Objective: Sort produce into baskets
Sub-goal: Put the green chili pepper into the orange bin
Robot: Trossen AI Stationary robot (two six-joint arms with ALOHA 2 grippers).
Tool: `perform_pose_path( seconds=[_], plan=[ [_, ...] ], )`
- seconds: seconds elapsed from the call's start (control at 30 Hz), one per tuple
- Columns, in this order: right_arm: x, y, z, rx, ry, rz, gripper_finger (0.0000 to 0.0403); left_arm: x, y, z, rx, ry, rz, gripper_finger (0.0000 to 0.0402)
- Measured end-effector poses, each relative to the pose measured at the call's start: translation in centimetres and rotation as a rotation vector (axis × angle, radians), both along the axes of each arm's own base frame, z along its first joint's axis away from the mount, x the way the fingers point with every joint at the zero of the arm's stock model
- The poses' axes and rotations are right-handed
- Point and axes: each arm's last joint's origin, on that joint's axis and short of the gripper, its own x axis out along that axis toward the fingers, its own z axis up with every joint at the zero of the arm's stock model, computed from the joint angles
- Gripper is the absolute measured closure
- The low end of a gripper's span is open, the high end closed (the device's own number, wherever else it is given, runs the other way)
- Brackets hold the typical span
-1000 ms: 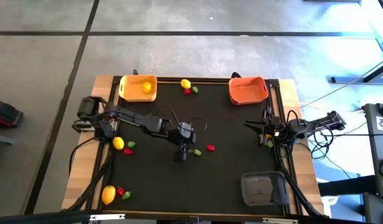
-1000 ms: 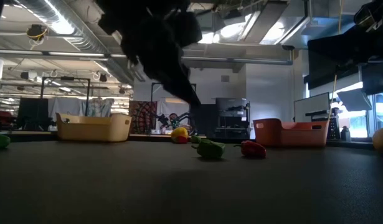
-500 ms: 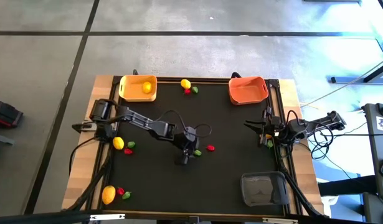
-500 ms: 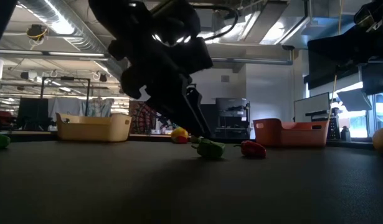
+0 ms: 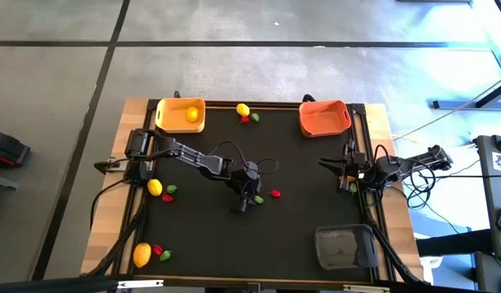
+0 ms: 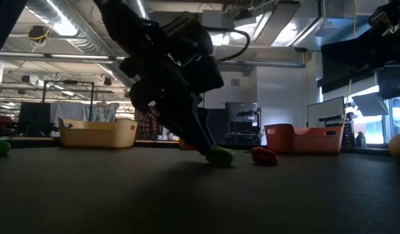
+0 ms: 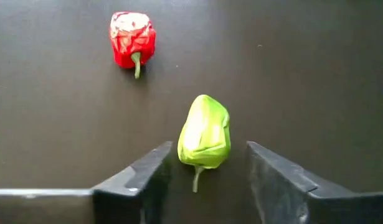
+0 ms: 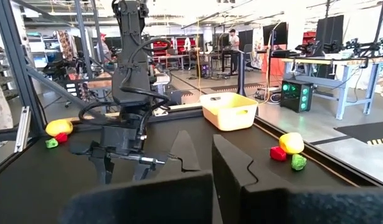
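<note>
A green toy pepper (image 7: 205, 132) lies on the black table top near its middle (image 5: 257, 198), with its stem toward my left gripper. That gripper (image 7: 208, 149) is low over the table and slants down. It is open, with one finger on either side of the pepper's stem end, and a narrow gap shows at each side. A red toy pepper (image 7: 132, 38) lies just beyond it on the table (image 5: 275, 194). My right gripper (image 5: 323, 163) waits shut at the table's right edge, holding nothing.
A yellow basket (image 5: 162, 114) holding a lemon (image 5: 191, 115) stands at the far left. An orange-red basket (image 5: 324, 130) is at the far right and a dark grey basket (image 5: 344, 232) at the near right. More produce lies by the far edge (image 5: 243, 110), at mid-left (image 5: 155, 187) and at the near-left corner (image 5: 142, 255).
My left gripper has sunk toward the table and tipped further down. It has gone a little toward the table's right edge, to the green pepper, and its fingers now stand on either side of it. The pepper has not moved.
</note>
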Motion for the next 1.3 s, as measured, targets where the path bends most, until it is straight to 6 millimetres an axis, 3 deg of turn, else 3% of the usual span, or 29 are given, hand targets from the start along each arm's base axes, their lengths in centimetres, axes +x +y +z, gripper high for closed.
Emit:
perform_pose_path(
  seconds=[0.27,0.47,0.7,1.3],
  plan=[
    [0.0,0.0,0.0,0.002,0.003,0.001,0.0402,0.2,0.0,0.2,0.007,-0.031,-0.014,0.0308],
    [0.0,0.0,-0.1,0.024,0.002,0.017,0.0402,0.3,0.1,0.4,0.001,-0.048,-0.003,0.0345],
    [0.0,0.2,-0.1,0.069,-0.006,0.062,0.0402,0.2,0.7,1.9,-0.007,-0.08,0.033,0.0347],
    [1.7,0.9,-0.3,0.181,0.021,0.142,0.0402,-0.5,3.8,8.6,-0.013,-0.33,0.135,0.0347]
  ],
)
